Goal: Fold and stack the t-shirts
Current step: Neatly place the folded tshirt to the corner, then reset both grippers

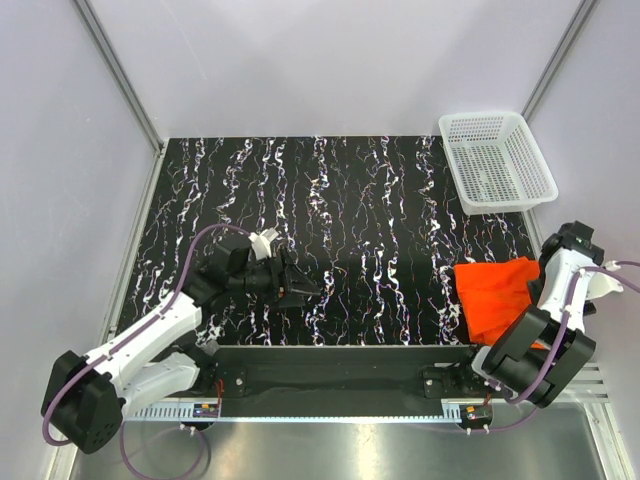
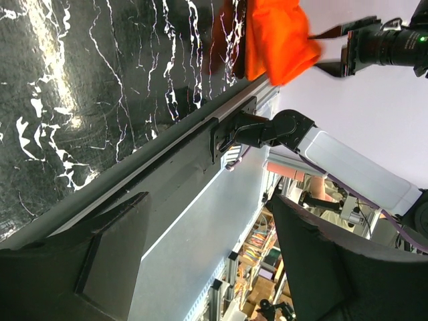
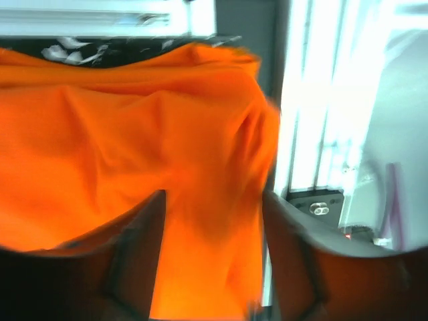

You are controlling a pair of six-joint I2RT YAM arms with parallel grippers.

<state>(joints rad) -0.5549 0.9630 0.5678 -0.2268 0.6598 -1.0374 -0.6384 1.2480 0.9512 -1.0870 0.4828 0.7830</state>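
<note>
A folded orange t-shirt (image 1: 495, 290) lies at the table's near right corner, partly over the front edge. My right gripper (image 3: 212, 200) hangs directly over it with its jaws apart. Orange cloth (image 3: 134, 120) fills the space below and between the fingers, and neither pad presses on it. In the top view the right arm (image 1: 556, 280) covers the shirt's right side. My left gripper (image 1: 305, 290) hovers over the table left of centre, pointing right, open and empty. The left wrist view shows the same shirt (image 2: 277, 37) far off at the top.
A white mesh basket (image 1: 495, 160) stands at the back right corner. The black marbled table (image 1: 330, 200) is walled at the back and sides. A metal rail (image 1: 330, 365) with both arm bases runs along the near edge.
</note>
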